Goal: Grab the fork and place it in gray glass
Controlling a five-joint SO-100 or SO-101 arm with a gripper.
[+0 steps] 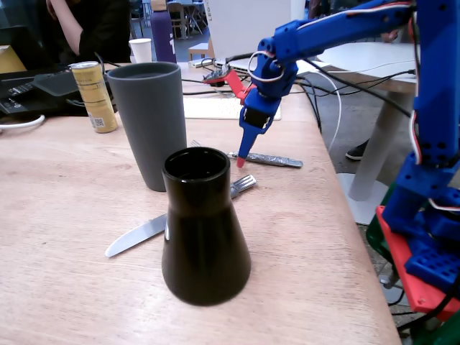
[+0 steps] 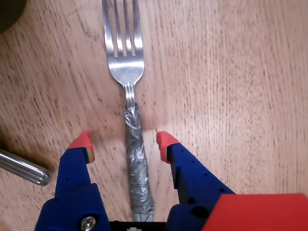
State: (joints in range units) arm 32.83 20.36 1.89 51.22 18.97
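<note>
Fork: lies flat on the wooden table, tines pointing to the top of the wrist view, handle wrapped in crinkled gray tape. In the fixed view it sits behind the black vase, to the right of the gray glass.

Gripper: blue with red tips, fingers spread apart, one on each side of the taped handle, neither touching it.

Gray glass: upright near the table's middle, just behind and left of the black vase in the fixed view.

Knife: flat on the table, blade sticking out left of the vase.

Yellow can: upright, left of the glass.
</note>
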